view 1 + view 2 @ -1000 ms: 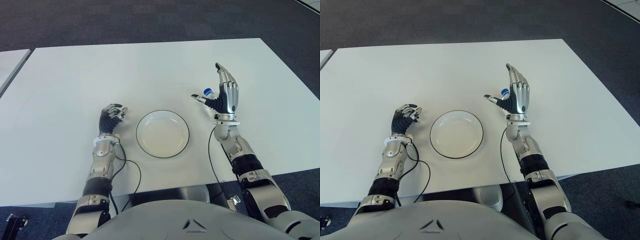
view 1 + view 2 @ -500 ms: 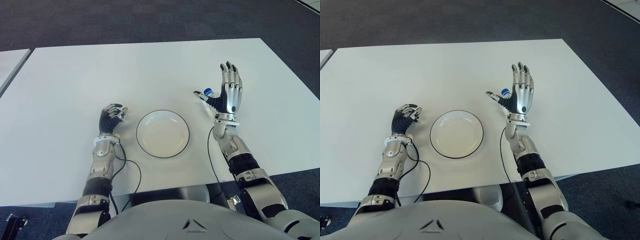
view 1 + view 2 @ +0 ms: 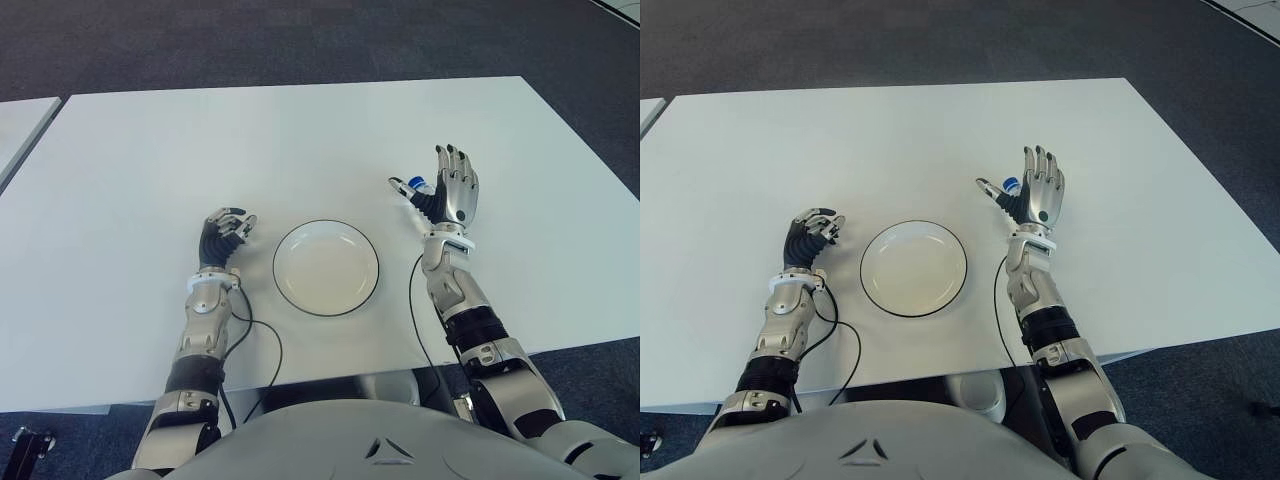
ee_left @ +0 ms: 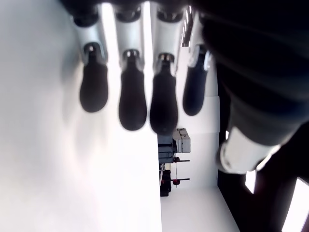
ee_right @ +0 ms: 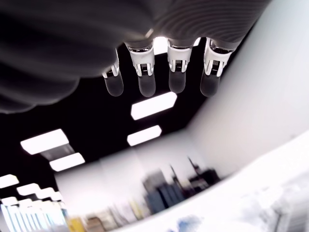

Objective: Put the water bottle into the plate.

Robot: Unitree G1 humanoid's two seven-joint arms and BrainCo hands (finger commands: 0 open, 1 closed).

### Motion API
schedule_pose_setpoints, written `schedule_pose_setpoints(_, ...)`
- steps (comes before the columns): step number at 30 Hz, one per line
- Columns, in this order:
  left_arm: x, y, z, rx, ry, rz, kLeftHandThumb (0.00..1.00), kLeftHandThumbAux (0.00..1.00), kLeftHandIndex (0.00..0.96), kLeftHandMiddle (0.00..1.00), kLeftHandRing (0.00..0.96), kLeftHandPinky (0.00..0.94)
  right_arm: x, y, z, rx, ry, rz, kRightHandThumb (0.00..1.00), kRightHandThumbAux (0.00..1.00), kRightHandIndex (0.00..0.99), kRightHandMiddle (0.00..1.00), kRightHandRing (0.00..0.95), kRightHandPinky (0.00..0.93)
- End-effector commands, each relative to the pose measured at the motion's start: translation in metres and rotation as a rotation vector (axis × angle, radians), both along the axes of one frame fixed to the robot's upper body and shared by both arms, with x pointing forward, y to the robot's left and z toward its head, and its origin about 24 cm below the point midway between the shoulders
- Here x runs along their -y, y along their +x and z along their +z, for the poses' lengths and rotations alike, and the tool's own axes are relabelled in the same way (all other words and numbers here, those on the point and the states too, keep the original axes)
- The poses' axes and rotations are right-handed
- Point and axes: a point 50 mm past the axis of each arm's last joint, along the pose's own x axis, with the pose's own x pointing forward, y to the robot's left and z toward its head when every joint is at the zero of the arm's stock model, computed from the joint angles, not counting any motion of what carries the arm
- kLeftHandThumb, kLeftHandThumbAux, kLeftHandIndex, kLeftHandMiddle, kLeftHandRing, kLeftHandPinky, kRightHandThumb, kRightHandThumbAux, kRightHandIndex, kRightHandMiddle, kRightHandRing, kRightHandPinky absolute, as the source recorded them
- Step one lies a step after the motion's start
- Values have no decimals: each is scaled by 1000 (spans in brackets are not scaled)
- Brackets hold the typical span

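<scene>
A white plate with a dark rim lies empty in the middle of the white table. Right of it, only the blue cap of the water bottle shows, peeking out between the thumb and palm of my right hand. That hand is raised, open, fingers straight, with the rest of the bottle hidden behind it. I cannot tell whether hand and bottle touch. My left hand shows left of the plate, its fingers curled and holding nothing.
A black cable loops from my left forearm across the table's near edge. Another white table's corner shows at the far left. Dark carpet surrounds the table.
My right hand has dropped lower, its fingertips coming down towards the bottle, fingers still straight. The left hand and the plate have not moved.
</scene>
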Motion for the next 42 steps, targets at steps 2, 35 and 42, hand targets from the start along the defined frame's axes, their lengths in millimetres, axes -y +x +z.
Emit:
schedule_pose_setpoints(2,3,-18,-23,-138,-27,9,706,716,434,672,660,646,2,-1,-9,-133,-45,-32,541,136,0,0,0,0)
schedule_pose_setpoints(35,4,-21,-22,-142,-36,28,706,716,433,660,648,634,10,7,-63,-885,52,-88,551,223,0,0,0,0)
schedule_pose_setpoints(42,4,-21,-22,-142,-34,28,706,716,433,658,647,627,13,4,-73,-979,-4,-79,506,248,0,0,0,20)
